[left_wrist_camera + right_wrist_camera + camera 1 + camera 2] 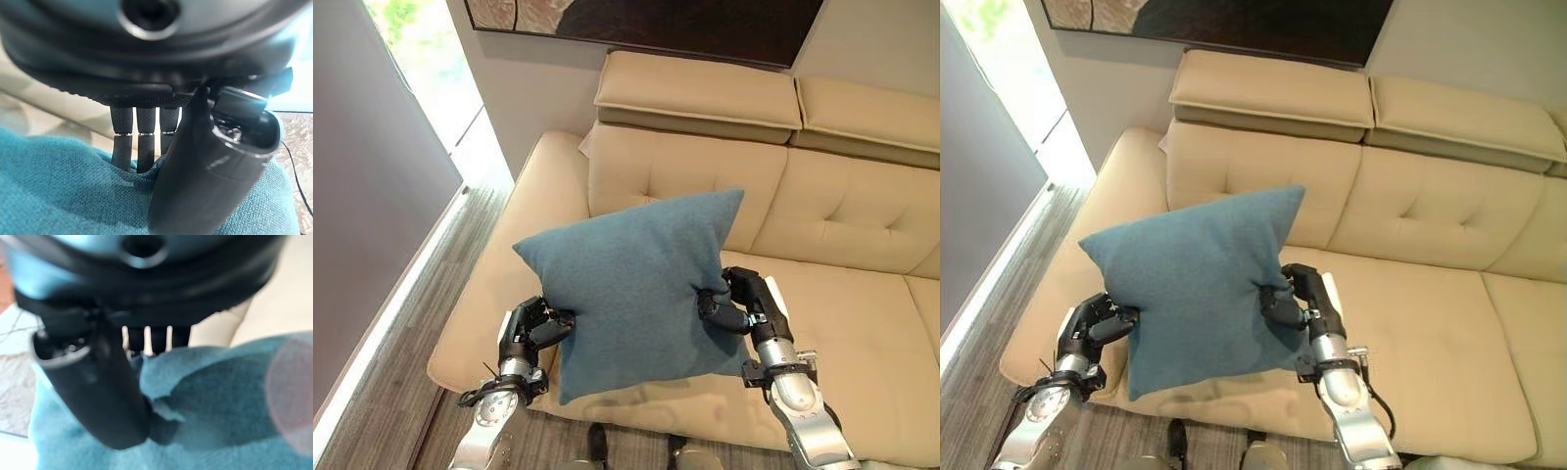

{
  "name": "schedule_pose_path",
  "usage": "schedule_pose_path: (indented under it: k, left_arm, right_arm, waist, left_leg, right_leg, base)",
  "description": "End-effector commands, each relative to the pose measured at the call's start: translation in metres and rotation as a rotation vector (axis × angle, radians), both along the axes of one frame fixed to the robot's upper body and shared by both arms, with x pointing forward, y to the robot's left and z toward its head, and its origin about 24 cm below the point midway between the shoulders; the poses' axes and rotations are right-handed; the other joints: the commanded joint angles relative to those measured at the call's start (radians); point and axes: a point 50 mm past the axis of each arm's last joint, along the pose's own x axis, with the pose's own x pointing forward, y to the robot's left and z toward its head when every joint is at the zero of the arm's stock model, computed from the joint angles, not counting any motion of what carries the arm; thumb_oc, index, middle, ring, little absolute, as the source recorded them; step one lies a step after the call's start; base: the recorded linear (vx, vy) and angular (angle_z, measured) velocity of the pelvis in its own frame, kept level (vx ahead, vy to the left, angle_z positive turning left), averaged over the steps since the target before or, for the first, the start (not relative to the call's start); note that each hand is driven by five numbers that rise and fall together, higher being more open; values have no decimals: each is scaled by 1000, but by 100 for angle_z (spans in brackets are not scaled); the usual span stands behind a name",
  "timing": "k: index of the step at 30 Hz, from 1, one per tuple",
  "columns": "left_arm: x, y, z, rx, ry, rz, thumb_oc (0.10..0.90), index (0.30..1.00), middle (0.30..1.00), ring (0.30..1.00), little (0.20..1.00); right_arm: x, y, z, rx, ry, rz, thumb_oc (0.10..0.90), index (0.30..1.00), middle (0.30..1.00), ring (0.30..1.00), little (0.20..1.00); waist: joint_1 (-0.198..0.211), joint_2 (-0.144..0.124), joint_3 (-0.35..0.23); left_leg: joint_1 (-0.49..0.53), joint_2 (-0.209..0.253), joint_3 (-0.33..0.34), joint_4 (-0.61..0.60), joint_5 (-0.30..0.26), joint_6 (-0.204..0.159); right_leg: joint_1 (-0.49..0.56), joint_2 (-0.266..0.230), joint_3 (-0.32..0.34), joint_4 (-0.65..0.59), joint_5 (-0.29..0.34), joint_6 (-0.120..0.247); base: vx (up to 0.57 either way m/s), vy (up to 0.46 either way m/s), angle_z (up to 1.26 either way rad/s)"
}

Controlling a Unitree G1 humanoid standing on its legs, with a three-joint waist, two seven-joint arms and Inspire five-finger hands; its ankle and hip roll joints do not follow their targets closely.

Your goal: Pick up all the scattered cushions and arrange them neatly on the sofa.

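Above the sofa (862,323), left hand (530,331) and right hand (744,304) pinch the teal cushion (636,284); wrist views show thumbs pressing cloth.

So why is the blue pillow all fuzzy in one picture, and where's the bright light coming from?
Right wrist view: the teal fabric cushion is too close, so it blurs, with a pale glare spot. Left eye view: daylight comes through the window at the robot's left; the cushion shadows the beige leather sofa.

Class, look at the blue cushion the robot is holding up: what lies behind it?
Behind the blue cushion, pinched by the left hand and right hand, is the beige sofa. The seat and backrest patch directly behind it is covered.
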Motion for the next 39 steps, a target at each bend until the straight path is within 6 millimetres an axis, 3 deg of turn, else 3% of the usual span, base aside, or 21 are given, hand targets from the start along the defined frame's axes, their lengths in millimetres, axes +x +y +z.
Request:
schedule_pose_path:
  k: [1, 8, 14, 16, 20, 24, 26, 28, 29, 31, 32, 35, 37, 39]
  left_arm:
    - [29, -42, 83, -21, -459, -200, 400, 300, 300, 300, 300]
    - [49, -46, 106, 89, -555, -182, 400, 300, 300, 300, 300]
    - [72, -55, 123, 151, -626, -108, 400, 300, 300, 300, 300]
    - [88, -67, 139, 176, -675, -108, 400, 300, 300, 300, 300]
    - [112, -81, 183, 320, -831, -49, 400, 300, 300, 300, 300]
    - [125, -88, 218, 408, -939, 1, 400, 300, 300, 300, 300]
    - [128, -89, 228, 423, -964, 10, 400, 300, 300, 300, 300]
    - [140, -93, 262, 509, -1035, 32, 400, 300, 300, 300, 300]
    - [140, -93, 264, 508, -1038, 33, 400, 300, 300, 300, 300]
    - [148, -95, 309, 579, -1115, 73, 400, 300, 300, 300, 300]
    - [148, -95, 310, 578, -1118, 74, 400, 300, 300, 300, 300]
    - [151, -104, 344, 654, -1168, 78, 400, 300, 300, 300, 300]
    - [150, -107, 353, 689, -1187, 79, 400, 300, 300, 300, 300]
    - [147, -120, 387, 775, -1245, 85, 400, 300, 300, 300, 300]
  right_arm:
    - [14, 22, 61, 11, -338, 125, 400, 300, 300, 300, 300]
    - [22, 24, 66, 1, -357, 126, 400, 300, 300, 300, 300]
    - [43, 35, 86, 31, -466, 71, 400, 300, 300, 300, 300]
    - [58, 42, 103, 27, -544, 32, 400, 300, 300, 300, 300]
    - [79, 53, 139, 14, -731, -89, 400, 300, 300, 300, 300]
    - [93, 57, 177, -74, -874, -169, 400, 300, 300, 300, 300]
    - [96, 58, 185, -84, -895, -181, 400, 300, 300, 300, 300]
    - [106, 62, 218, -115, -975, -209, 400, 300, 300, 300, 300]
    - [106, 62, 219, -115, -978, -209, 400, 300, 300, 300, 300]
    - [112, 64, 259, -167, -1064, -246, 400, 300, 300, 300, 300]
    - [112, 64, 260, -167, -1067, -246, 400, 300, 300, 300, 300]
    - [115, 69, 290, -194, -1118, -281, 400, 300, 300, 300, 300]
    - [116, 69, 297, -205, -1131, -297, 400, 300, 300, 300, 300]
    - [118, 72, 318, -220, -1161, -335, 400, 300, 300, 300, 300]
  waist:
    - [-18, -6, -107]
    - [-40, 9, -100]
    - [-51, 37, -79]
    - [-52, 50, -68]
    - [-50, 69, -49]
    - [-41, 80, -27]
    - [-40, 81, -22]
    - [-37, 85, 0]
    - [-37, 85, 3]
    - [-33, 90, 22]
    - [-33, 90, 24]
    - [-34, 101, 45]
    - [-34, 105, 49]
    - [-41, 117, 56]
  left_leg:
    - [16, 16, -31, 103, -194, -13]
    - [-2, 37, -29, 71, -175, -36]
    - [-94, 41, -35, 39, -134, -37]
    - [-135, 40, -41, 13, -106, -40]
    - [-212, 34, -58, -12, -66, -45]
    - [-268, 30, -76, -18, -47, -52]
    - [-283, 30, -81, -20, -38, -53]
    - [-319, 29, -92, -20, -27, -59]
    - [-320, 29, -92, -19, -27, -59]
    - [-365, 23, -102, -23, -8, -67]
    - [-366, 23, -102, -23, -7, -67]
    - [-390, 24, -103, -25, 5, -75]
    - [-399, 23, -103, -25, 8, -77]
    - [-431, 18, -104, -25, 14, -86]
  right_leg:
    - [19, 38, -27, -8, -65, 13]
    - [14, 59, -39, -69, -53, 5]
    - [-85, 68, -34, -62, -50, -3]
    - [-135, 69, -33, -56, -45, -2]
    - [-217, 64, -35, -41, -37, -3]
    - [-275, 58, -41, -22, -38, -4]
    - [-291, 56, -39, -18, -34, -6]
    - [-330, 57, -36, -4, -34, -6]
    - [-331, 57, -36, -2, -34, -6]
    - [-377, 57, -39, 8, -29, -3]
    - [-379, 57, -39, 9, -29, -3]
    - [-413, 54, -42, 25, -30, 0]
    - [-421, 54, -39, 26, -30, 0]
    - [-446, 53, -41, 20, -20, 6]
  base:
    - [151, -102, 1]
    - [49, -74, -5]
    - [-61, 0, -5]
    - [-76, 6, 4]
    - [-80, 12, 9]
    - [-44, -10, 17]
    - [-36, -18, 15]
    - [-41, -21, 5]
    - [-48, -26, 3]
    - [-63, -31, 11]
    - [-42, -17, 13]
    - [-45, -1, 6]
    - [-17, -3, 0]
    - [-43, -15, 2]
